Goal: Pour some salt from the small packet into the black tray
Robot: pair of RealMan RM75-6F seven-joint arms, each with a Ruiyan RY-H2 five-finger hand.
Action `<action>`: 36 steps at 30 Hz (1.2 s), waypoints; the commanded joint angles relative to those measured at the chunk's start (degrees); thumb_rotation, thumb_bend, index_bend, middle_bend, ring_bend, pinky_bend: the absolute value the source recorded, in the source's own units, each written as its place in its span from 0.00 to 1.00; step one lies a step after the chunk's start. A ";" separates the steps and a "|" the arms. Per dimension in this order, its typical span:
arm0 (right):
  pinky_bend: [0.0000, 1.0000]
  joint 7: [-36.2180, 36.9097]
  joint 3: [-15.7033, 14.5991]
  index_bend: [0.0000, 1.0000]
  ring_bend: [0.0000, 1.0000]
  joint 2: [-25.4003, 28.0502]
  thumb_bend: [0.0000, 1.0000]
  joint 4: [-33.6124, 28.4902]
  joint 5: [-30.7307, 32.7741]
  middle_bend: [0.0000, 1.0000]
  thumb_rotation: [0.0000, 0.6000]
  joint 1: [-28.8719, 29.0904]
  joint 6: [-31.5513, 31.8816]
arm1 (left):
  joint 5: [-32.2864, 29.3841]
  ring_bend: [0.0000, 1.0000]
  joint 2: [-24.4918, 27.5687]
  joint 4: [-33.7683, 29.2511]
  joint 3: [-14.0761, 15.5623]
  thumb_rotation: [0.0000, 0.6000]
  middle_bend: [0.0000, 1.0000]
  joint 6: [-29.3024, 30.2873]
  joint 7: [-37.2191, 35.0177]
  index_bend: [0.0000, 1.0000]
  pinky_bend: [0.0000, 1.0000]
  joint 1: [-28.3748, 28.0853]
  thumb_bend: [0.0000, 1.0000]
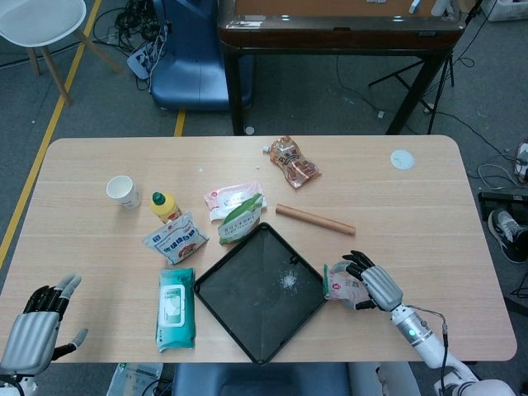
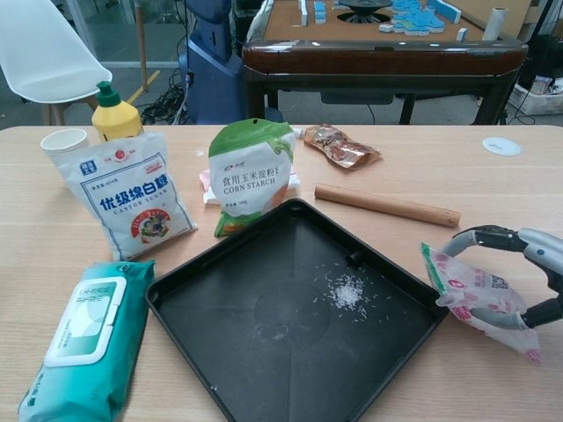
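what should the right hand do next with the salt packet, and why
Probably close the fingers on the salt packet and lift it off the table. A small pile of salt already lies in the black tray, and the right hand is around the packet beside the tray's right edge, not over it.
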 commanded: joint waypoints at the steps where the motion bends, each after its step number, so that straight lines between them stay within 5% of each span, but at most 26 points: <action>1: 0.10 -0.07 0.24 0.40 0.22 -0.28 0.42 -0.51 0.09 0.35 1.00 0.41 -0.26 | -0.05 0.15 -0.01 0.13 0.07 1.00 0.11 0.12 -0.16 0.10 0.09 0.14 0.20; 5: 0.18 0.54 0.33 0.47 0.27 -0.04 0.53 -0.83 0.25 0.40 1.00 0.33 -0.02 | -0.14 0.15 0.12 0.23 0.10 1.00 0.11 0.47 -0.37 0.10 0.09 0.39 0.20; 18: 0.20 5.86 2.62 0.49 0.29 -0.64 0.53 1.50 1.47 0.42 1.00 -1.18 7.19 | 0.00 0.15 -0.17 0.42 0.07 1.00 0.11 -0.40 -0.36 0.10 0.09 -0.12 0.20; 36: 0.20 7.87 3.66 0.49 0.29 -5.96 0.50 7.54 0.89 0.39 1.00 4.25 6.65 | -0.39 0.15 0.17 0.35 0.11 1.00 0.11 -0.10 -0.49 0.10 0.09 0.16 0.20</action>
